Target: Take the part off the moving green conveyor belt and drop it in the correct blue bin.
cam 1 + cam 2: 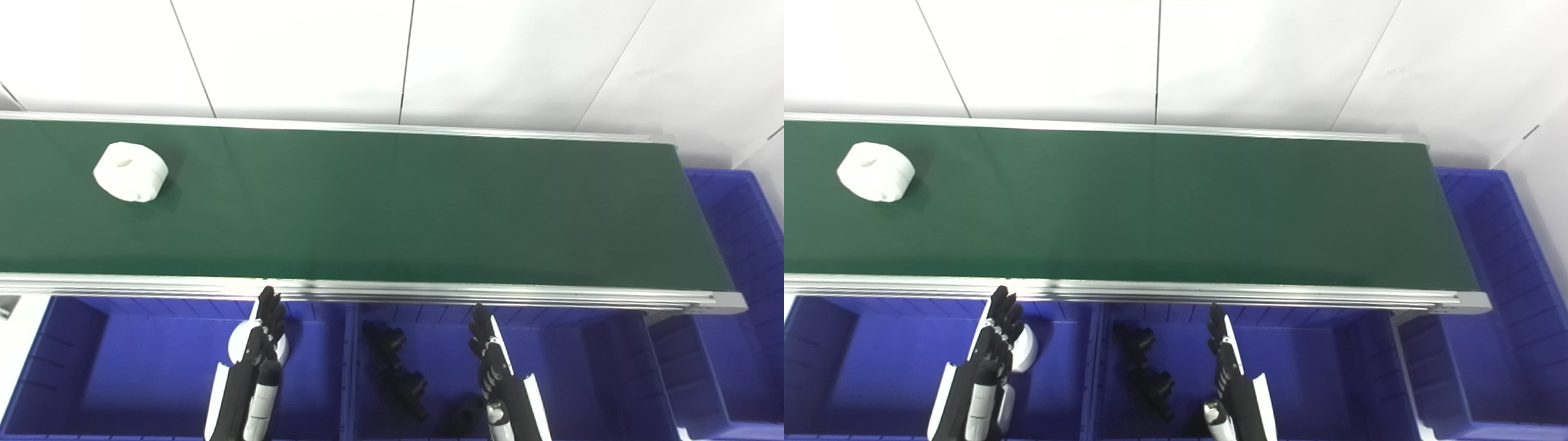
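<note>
We see the white part [130,171] at the belt's [392,208] far-left end, both our left hand [266,334] and right hand [490,355] empty, fingers straight (over the blue bins [92,367]), the left eye alone showing a round black piece [465,416].

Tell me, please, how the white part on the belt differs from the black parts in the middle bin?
The white part is a chunky block lying alone on the green belt; the black parts are dark, elongated and knobbly, several together in the middle blue bin. Neither is touched by a hand.
</note>
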Controlling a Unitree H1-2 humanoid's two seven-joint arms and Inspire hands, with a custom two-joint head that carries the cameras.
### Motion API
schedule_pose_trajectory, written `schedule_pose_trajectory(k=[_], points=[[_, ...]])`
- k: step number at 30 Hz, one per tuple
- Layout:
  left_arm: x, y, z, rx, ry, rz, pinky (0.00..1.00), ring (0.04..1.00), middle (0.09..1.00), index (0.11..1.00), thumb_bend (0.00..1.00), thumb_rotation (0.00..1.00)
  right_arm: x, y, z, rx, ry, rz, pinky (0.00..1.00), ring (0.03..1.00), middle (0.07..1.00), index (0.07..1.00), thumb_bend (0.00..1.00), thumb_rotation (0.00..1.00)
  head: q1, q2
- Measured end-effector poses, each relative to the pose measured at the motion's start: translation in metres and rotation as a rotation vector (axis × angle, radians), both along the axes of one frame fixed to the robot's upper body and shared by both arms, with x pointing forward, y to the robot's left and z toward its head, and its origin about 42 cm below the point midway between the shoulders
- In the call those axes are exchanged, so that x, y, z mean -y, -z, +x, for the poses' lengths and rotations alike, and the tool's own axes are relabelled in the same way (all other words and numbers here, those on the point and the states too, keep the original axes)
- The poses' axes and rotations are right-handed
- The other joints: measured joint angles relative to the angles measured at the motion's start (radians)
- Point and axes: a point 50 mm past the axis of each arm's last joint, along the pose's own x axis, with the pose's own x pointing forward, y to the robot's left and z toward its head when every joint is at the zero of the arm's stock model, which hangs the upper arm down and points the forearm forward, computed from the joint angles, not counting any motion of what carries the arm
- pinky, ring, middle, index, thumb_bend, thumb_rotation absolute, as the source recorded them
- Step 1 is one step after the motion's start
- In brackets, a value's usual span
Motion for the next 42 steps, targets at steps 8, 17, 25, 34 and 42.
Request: schedule_pose_trajectory(k=[8, 17, 25, 34, 42], points=[[0.016, 0.016, -0.003, 0.003, 0.026, 0.039, 0.89, 0.944, 1.0, 1.0, 0.8, 0.93, 0.02, 0.014, -0.004, -0.039, 0.006, -0.027, 1.0, 1.0, 1.0, 1.0, 0.92, 1.0, 0.138, -0.078], [0.02, 0.027, -0.003, 0.003, 0.025, 0.046, 0.88, 0.917, 0.995, 1.0, 0.73, 0.86, 0.035, 0.021, -0.001, -0.045, 0.001, -0.045, 1.0, 1.0, 1.0, 1.0, 0.9, 1.0, 0.198, -0.12], [0.019, 0.033, -0.002, 0.001, -0.001, 0.062, 0.8, 0.869, 0.954, 1.0, 0.74, 0.88, 0.04, 0.028, 0.001, -0.044, 0.005, -0.042, 1.0, 1.0, 1.0, 1.0, 0.9, 1.0, 0.237, -0.158], [0.02, 0.038, 0.001, 0.002, -0.003, 0.097, 0.74, 0.835, 0.929, 1.0, 0.78, 0.89, 0.044, 0.03, 0.002, -0.046, 0.012, -0.039, 1.0, 1.0, 1.0, 1.0, 0.94, 1.0, 0.28, -0.157], [0.021, 0.015, 0.019, 0.125, 0.021, 0.092, 0.72, 0.843, 0.932, 1.0, 0.88, 0.9, 0.033, 0.032, 0.007, -0.043, 0.005, -0.028, 1.0, 1.0, 1.0, 1.0, 0.93, 1.0, 0.244, -0.178]])
